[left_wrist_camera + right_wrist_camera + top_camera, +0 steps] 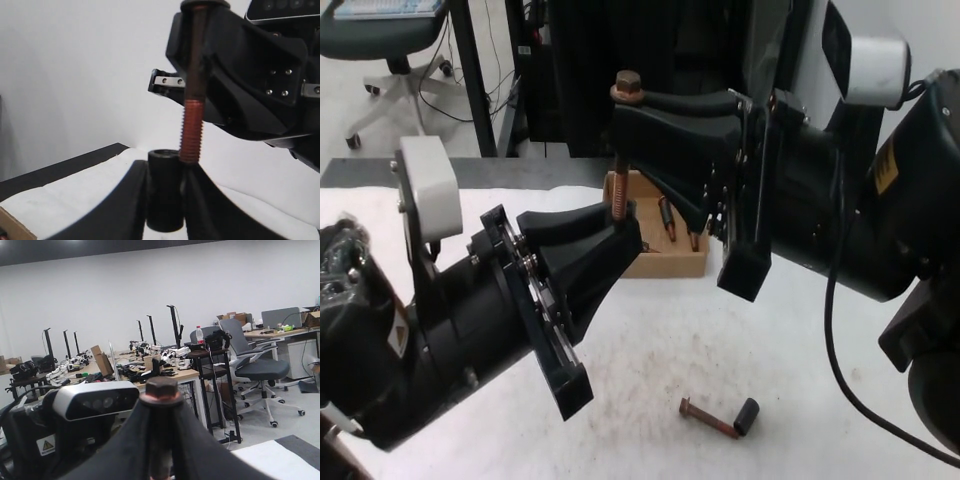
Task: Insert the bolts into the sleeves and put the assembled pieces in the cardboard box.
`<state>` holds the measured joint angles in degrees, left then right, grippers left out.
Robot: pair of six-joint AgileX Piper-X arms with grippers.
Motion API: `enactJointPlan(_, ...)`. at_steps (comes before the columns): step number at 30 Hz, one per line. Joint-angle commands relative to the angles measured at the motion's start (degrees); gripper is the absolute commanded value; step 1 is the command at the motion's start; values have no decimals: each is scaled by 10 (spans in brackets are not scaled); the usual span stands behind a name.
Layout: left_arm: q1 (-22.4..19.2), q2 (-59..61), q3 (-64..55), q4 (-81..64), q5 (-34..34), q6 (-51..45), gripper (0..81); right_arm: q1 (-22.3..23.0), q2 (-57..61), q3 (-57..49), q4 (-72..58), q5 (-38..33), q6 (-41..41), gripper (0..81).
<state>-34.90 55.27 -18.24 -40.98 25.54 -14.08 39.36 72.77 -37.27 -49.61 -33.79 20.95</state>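
The right gripper (626, 125) is clamped on a bolt (620, 170) just below its head and holds it upright in the air. The left gripper (620, 238) is clenched around a sleeve (164, 190) directly beneath. The high view hides the sleeve behind the fingers. The left wrist view shows it standing on end, with the bolt's threaded tip level with its rim and seemingly beside the opening, not inside it; whether they touch I cannot tell. The right wrist view looks over the bolt's head, pinched between two dark fingers (190, 450), with the left arm's camera housing (95, 401) close below. The high view alone shows the box (670, 265) just behind the two grippers, near the bench's far edge. Two pieces (667, 218) lie inside the box. A loose bolt (705, 415) lies near the bench's front edge, its tip at a loose sleeve (747, 415), well apart from both arms. Open bench (650, 340) lies between this pair and the grippers. The box's near wall is close to the left fingers, and the right arm's bulk hangs over the box's right side.
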Motion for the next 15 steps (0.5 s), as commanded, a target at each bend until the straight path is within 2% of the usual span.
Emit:
enactJointPlan(1,0,-4,-8,-5,7,4,2,-7,-5,-3,-8,14,-5,9)
enactJointPlan(15,0,-4,-8,1,22,4,2,-7,-5,-3,-7,22,-16,9)
